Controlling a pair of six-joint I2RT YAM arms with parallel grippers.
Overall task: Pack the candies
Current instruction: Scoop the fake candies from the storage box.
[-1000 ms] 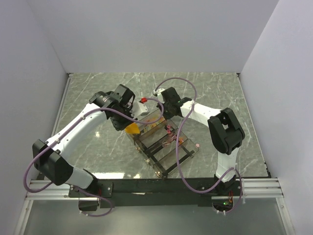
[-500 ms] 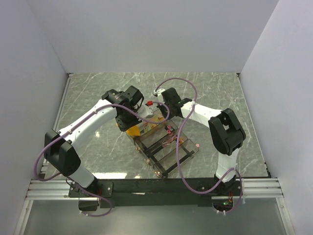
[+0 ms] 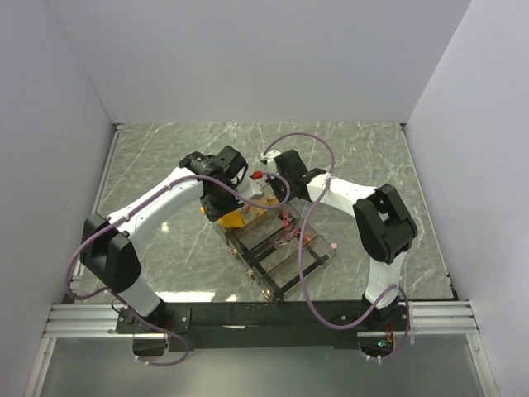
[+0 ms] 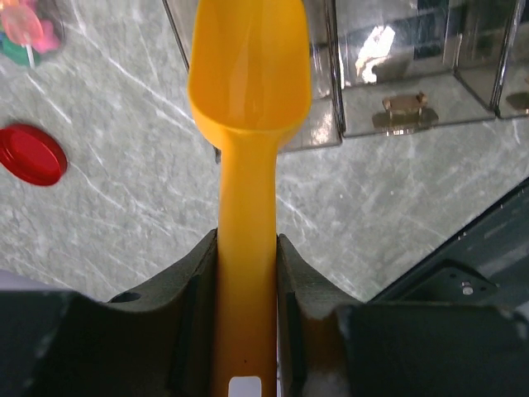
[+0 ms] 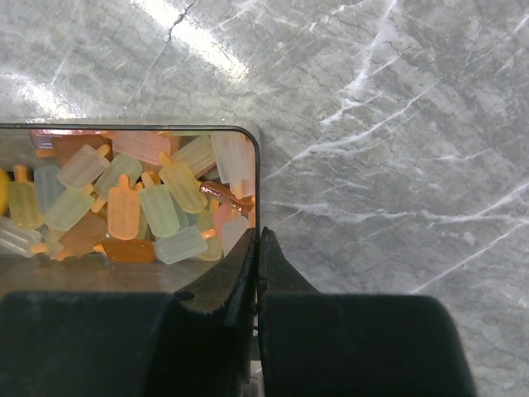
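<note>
- On the tabletop [image 5: 397,124] we see a clear box [image 5: 252,157] full of the candies [image 5: 157,207], the top bin of a rack. They are little ice-lolly shapes in pink, orange, yellow and pale green, piled on top of each other.
- We see the right gripper [image 5: 258,240] at the corner of that box. Its jaws are pressed tight together, and the thin wall of the box looks pinched between them. We think it is holding the box so it does not slide.
- We see the left gripper [image 4: 246,248] with its jaws clamped on the handle of the yellow scoop [image 4: 248,83].
- The bowl of the scoop has nothing in it. It hangs over the edge of the clear stepped rack, which has a few large bins.
- From above, the scoop sits by the far left end of the rack, close to the box of candies. We cannot tell if it touches either one.
- A red lid [image 4: 31,154] lies flat on the tabletop, off to the side of the scoop and not touching it.
- From above, a few pink bits show in the other bins. Most bins look bare.
- So we think only a little packing is done. Most candies are in the box, not in the other bins.
- What is left, we think, is to dip the scoop into the box, lift some candies and tip them into the container to be packed, many times over.
</note>
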